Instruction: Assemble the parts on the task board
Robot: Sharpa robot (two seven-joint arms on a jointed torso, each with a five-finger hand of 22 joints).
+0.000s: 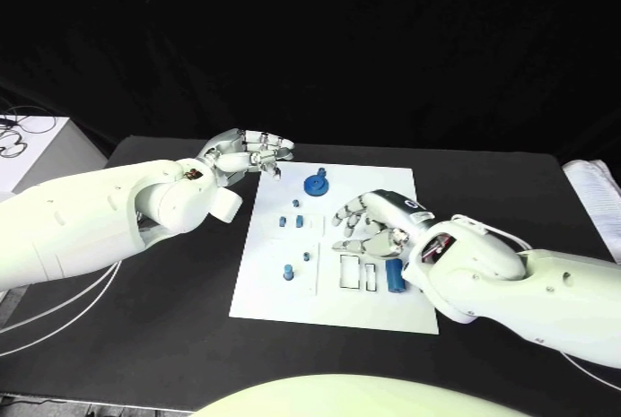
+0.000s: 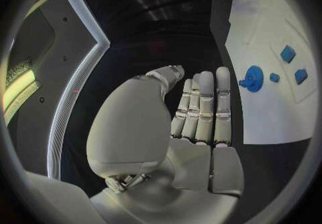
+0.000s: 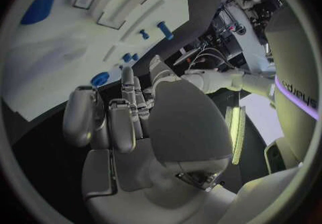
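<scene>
Two silver hands hover over a white task board (image 1: 266, 291) lying mid-worktop (image 1: 155, 345). The left hand (image 1: 246, 152), fingers apart and holding nothing, hangs at the board's far-left corner beside a round blue part (image 1: 317, 182). The right hand (image 1: 369, 224), fingers loosely spread and empty, hangs above the board's centre-right, near a blue cylinder lying beside the near-right outlined frames.

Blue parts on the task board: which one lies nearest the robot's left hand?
The round, disc-shaped blue part at the task board's far end, just beside the left hand. The other blue parts are smaller or longer and lie farther down the board.
</scene>
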